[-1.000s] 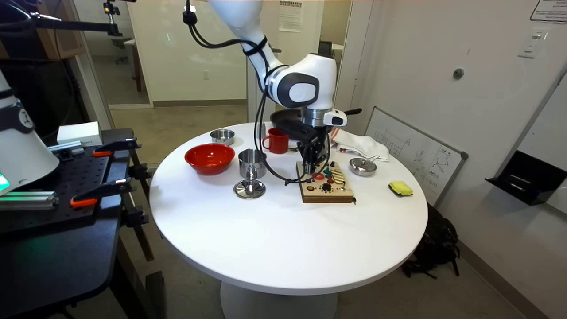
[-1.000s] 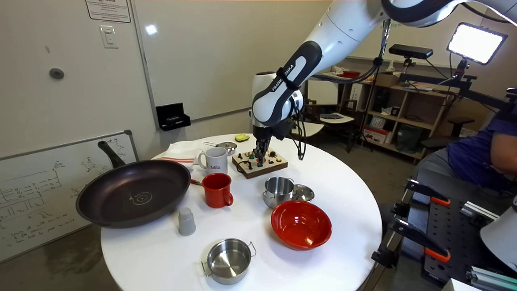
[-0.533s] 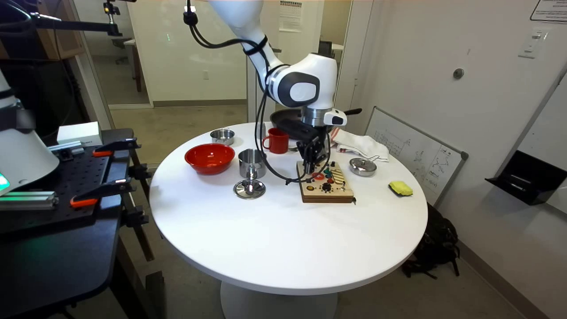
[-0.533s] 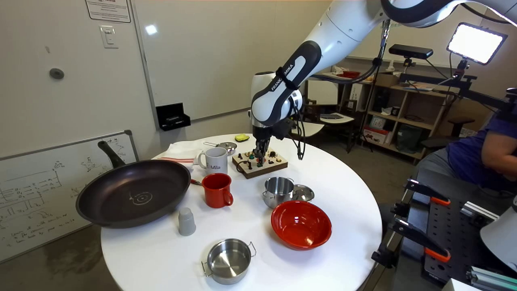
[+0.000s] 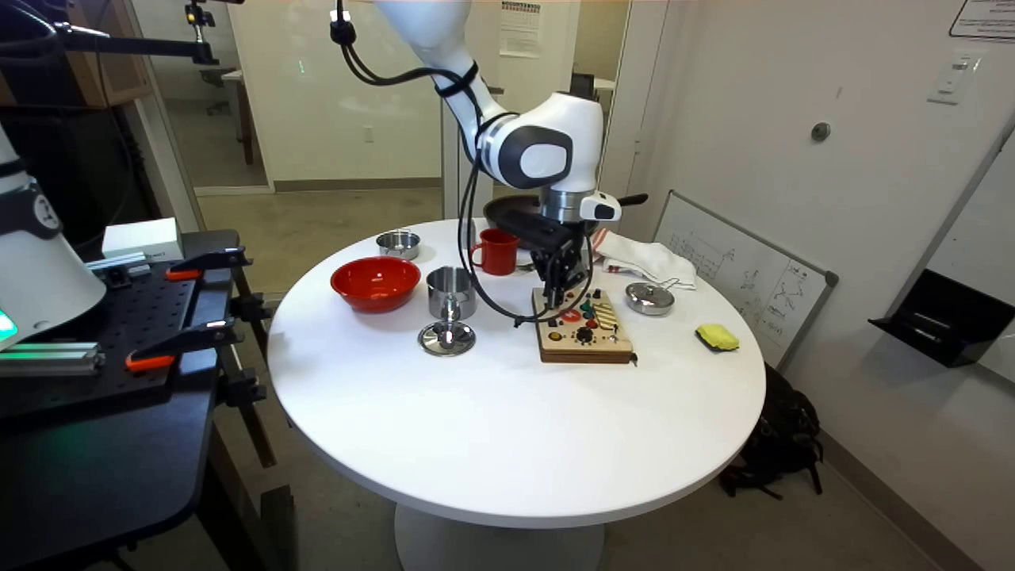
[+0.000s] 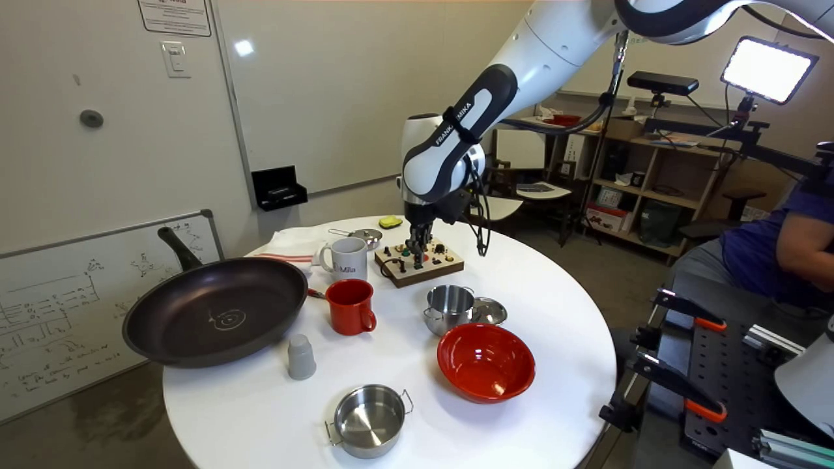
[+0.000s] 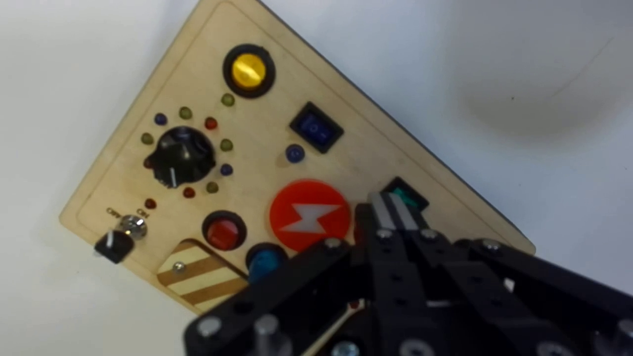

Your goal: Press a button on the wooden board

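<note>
The wooden board [image 5: 587, 358] lies flat on the white table, and it also shows in an exterior view [image 6: 423, 279] and in the wrist view [image 7: 252, 173]. On it are a red disc with a white bolt [image 7: 309, 215], a green rocker switch [image 7: 413, 194], a blue rocker switch [image 7: 316, 127], and yellow [image 7: 248, 70], red [image 7: 223, 234] and blue [image 7: 264, 264] buttons. My gripper [image 7: 393, 210] is shut and empty, pointing down over the board. Its fingertips overlap the green switch and sit beside the red disc; I cannot tell whether they touch. The arm hides part of the board.
A steel pot [image 6: 449, 309] and red bowl [image 6: 485, 365] stand beside the board. A white mug [image 6: 348, 259], red mug [image 6: 352, 306] and black frying pan [image 6: 221, 312] stand on another side. A lidded steel pan [image 5: 649, 299] and yellow sponge [image 5: 718, 337] lie beyond it.
My gripper has shifted slightly over the board and now covers the green switch that showed beside the fingertips in an exterior view. The board has not moved.
</note>
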`<state>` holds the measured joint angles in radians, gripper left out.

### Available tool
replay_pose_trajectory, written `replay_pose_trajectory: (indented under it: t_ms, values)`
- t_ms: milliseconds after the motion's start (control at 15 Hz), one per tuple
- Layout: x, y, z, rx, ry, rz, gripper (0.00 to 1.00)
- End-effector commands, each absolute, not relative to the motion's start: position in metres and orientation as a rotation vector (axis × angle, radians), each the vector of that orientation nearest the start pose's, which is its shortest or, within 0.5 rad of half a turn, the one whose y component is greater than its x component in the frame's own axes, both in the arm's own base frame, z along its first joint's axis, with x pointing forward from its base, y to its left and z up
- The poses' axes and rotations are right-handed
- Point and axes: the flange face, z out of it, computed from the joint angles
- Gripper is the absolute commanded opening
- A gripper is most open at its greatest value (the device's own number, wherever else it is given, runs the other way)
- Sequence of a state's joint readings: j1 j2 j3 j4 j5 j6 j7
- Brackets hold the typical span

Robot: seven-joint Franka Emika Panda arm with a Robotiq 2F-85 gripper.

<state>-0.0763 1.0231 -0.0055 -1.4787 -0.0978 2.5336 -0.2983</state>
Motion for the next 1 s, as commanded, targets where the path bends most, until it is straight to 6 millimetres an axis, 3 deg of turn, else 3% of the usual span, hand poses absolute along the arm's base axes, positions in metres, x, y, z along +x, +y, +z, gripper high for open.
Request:
replay_pose_trajectory:
  t_ms: [0,933]
  values:
    - [0.7022,-0.0518,0.0649,-3.179,-0.517,-0.001,0.04]
    - [0.7009,-0.0507,0.0695,-3.202,-0.524,0.028,0.03]
